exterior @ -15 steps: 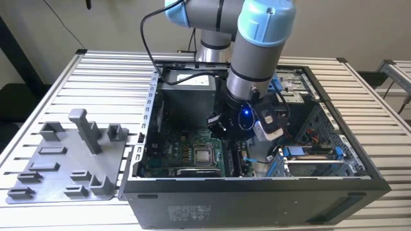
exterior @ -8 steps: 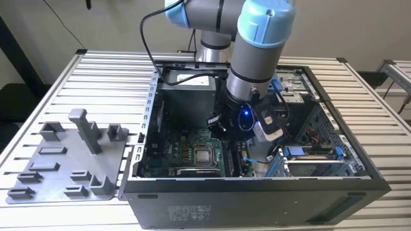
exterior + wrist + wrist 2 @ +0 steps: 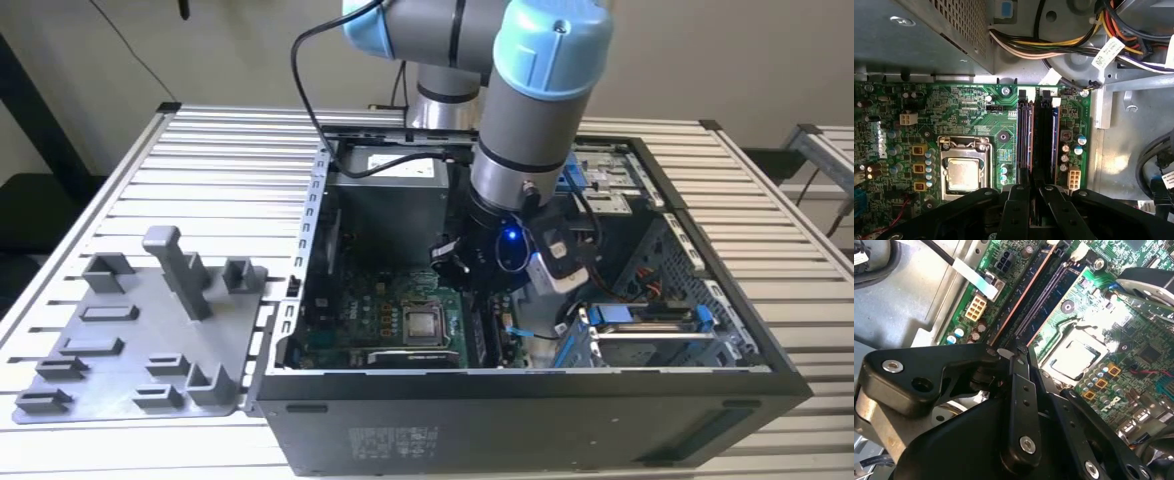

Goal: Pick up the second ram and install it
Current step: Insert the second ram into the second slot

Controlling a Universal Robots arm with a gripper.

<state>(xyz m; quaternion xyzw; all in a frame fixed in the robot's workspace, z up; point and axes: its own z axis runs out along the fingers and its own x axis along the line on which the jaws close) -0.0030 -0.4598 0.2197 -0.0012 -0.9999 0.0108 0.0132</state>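
Your gripper (image 3: 487, 272) is down inside the open computer case (image 3: 747, 350), over the green motherboard (image 3: 959, 115), with the arm (image 3: 534, 110) reaching in from above. In both wrist views the jaws stand narrow, drawn together over the memory slots (image 3: 1025, 135). The second ram (image 3: 1044, 140) stands on edge as a dark board beside the occupied slot row, its near end running in between the jaws; you cannot tell from either wrist view whether the jaws actually clamp it or only straddle it, nor whether it is fully seated. The white latch (image 3: 1056, 101) at the far end of its slot is visible. The processor socket (image 3: 963, 172) lies just beside the slots, and the power supply (image 3: 929, 30) sits beyond them with its cable bundle (image 3: 1064, 45). On the bench (image 3: 120, 190), at the exterior view's left, you have the grey parts fixture (image 3: 140, 335) right beside the case.
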